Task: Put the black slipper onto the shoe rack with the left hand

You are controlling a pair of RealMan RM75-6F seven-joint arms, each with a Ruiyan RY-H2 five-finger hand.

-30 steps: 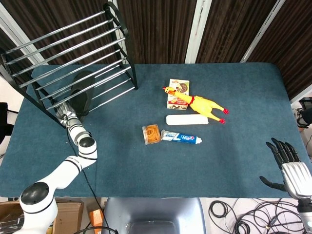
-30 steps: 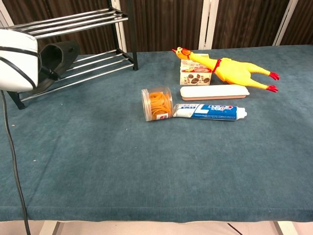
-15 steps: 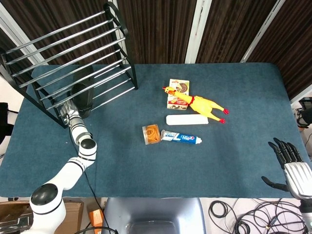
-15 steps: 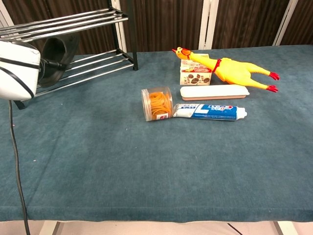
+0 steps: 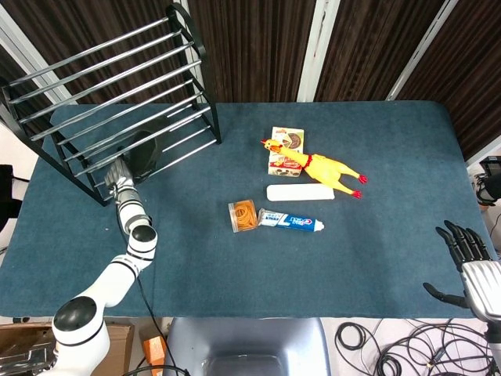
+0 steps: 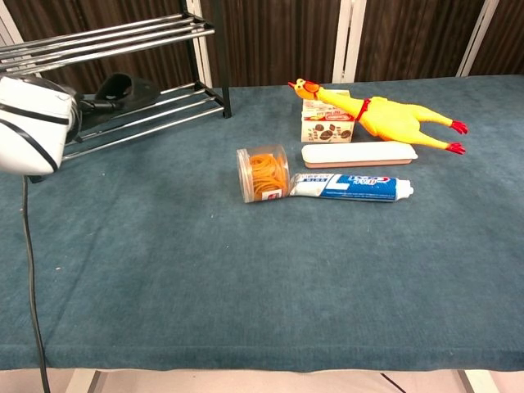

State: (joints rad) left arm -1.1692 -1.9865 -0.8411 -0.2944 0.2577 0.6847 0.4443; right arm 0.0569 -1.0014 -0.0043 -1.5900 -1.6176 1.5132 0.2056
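Head view: black slipper [image 5: 143, 151] lies on shoe rack [image 5: 117, 94] lower bars; left hand [image 5: 117, 172] at its heel, grip can't tell. Right hand [image 5: 468, 258] idle, fingers spread, w/ nothing in it. Chest view: slipper [image 6: 123, 88] flat on the rails. Seat it level across two bars before letting go.
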